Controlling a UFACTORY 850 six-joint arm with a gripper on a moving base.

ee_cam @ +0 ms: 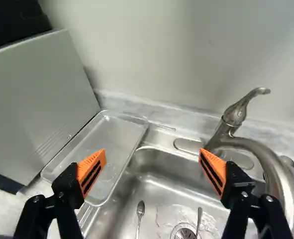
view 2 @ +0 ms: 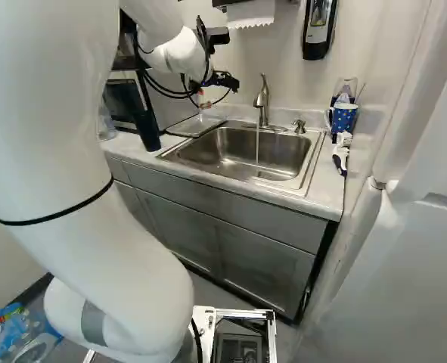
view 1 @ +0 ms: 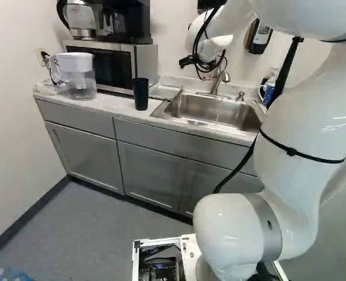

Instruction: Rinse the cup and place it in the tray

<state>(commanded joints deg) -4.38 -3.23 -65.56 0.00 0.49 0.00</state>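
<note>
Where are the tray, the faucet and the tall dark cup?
Tray (ee_cam: 114,140): wrist view, on its bare flat bottom.
Faucet (ee_cam: 272,163): wrist view, on its curved spout.
Tall dark cup (view 1: 141,95): left base view, mid-side.

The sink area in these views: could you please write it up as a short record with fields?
end effector: open, nothing between its pads
faucet: on, water falling into the sink
in sink: a spoon and another slim utensil
tray: between microwave and basin, no cup in it
cups: dark tumbler on the counter near the tray; blue patterned mug on the sink's far side from it
</note>
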